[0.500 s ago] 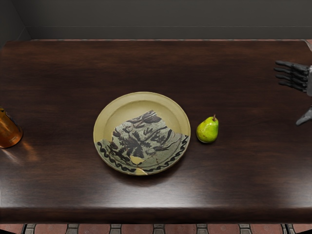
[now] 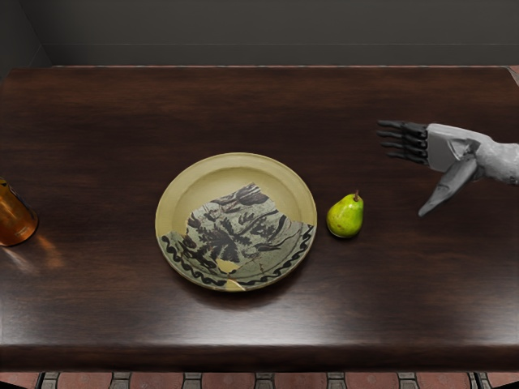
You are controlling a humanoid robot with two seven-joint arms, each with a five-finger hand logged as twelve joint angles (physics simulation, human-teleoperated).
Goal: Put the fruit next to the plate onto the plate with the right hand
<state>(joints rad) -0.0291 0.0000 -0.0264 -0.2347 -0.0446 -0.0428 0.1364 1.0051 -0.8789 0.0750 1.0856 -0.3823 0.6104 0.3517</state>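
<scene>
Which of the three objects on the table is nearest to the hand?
The green pear, just right of the plate; the plate and the copper cup lie farther left of the right hand.

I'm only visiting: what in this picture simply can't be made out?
- Head view: the copper-coloured vessel is cut off by the left edge, so what it is stays unclear.
- The right hand has its arm cut off by the right edge, and its height above the table cannot be told.
- The left hand is outside the picture.
</scene>
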